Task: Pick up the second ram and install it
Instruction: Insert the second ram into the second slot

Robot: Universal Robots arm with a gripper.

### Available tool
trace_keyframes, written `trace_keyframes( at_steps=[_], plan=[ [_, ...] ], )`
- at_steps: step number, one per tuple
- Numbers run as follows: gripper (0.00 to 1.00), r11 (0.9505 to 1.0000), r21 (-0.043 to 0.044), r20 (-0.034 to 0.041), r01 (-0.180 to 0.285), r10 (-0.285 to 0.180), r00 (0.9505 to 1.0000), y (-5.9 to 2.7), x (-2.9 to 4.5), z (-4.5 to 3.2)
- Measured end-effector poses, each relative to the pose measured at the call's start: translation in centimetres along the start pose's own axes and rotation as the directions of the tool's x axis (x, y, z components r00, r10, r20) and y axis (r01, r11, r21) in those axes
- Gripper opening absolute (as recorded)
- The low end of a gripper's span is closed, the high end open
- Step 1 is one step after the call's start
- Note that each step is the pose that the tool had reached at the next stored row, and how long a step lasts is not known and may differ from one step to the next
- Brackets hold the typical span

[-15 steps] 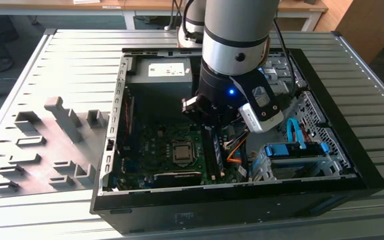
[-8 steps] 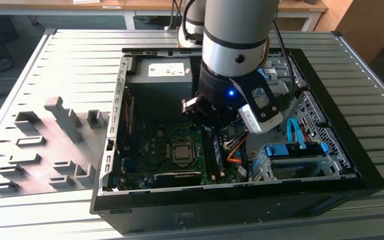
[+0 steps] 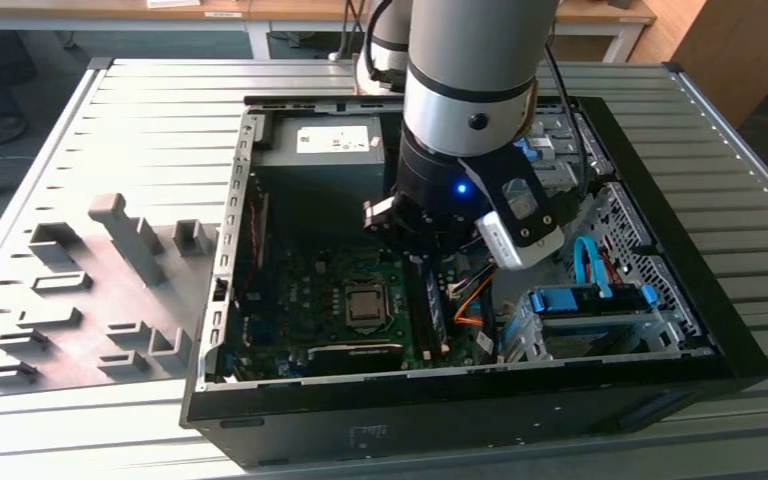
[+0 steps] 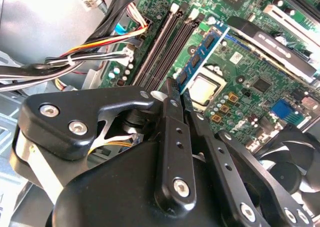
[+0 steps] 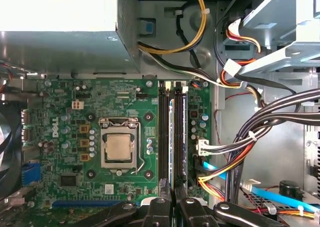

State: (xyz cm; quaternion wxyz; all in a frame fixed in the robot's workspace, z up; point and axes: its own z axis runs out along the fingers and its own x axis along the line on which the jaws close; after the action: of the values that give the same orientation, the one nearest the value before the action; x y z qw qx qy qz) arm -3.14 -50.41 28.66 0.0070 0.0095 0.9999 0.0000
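Observation:
Inside the open computer case, my gripper is shut on the second ram, a slim blue board with dark chips along its face. Its fingers pinch it near the middle, and the stick reaches out over the green motherboard. In the first wrist view the ram is seen edge-on, lined up along and between the long black slot rails. The gripper hangs over the slots. I cannot tell how far above the slot the ram is. In the exterior view the gripper hovers over the board beside the CPU socket.
Bundled cables run close beside the slots. The grey power supply sits past the slots' far end and a drive cage at the exterior view's right. A fan is near the socket. Grey fixture blocks stand on the table outside the case.

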Motion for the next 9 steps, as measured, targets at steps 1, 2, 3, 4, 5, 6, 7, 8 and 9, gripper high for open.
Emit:
trace_keyframes(
  at_steps=[1,2,3,4,5,6,7,8,9],
  plan=[
    [0.14,1.0,0.0,0.0,0.0,0.0,1.0,0.0,0.0,0.03],
    [0.14,1.0,-0.0001,0.0001,0.0,0.0,1.0,0.0,0.0,0.05],
    [0.14,1.0,-0.0001,0.0,0.0,0.0,1.0,0.0,0.0,0.07],
    [0.14,1.0,-0.0001,0.0,0.0,0.0,1.0,0.0,0.0,0.1],
    [0.14,1.0,-0.0001,0.0,0.0,0.0,1.0,0.0,0.0,0.12],
    [0.14,1.0,-0.0001,0.0,0.0,0.0,1.0,0.0,0.0,0.14],
    [0.14,1.0,-0.0001,0.0,0.0,0.0,1.0,0.0,0.0,0.16],
    [0.14,1.0,-0.0001,0.0001,0.0,0.0,1.0,0.0,0.0,0.19],
    [0.14,1.0,-0.0001,0.0,0.0,0.0,1.0,0.0,0.0,0.21]
  ],
)
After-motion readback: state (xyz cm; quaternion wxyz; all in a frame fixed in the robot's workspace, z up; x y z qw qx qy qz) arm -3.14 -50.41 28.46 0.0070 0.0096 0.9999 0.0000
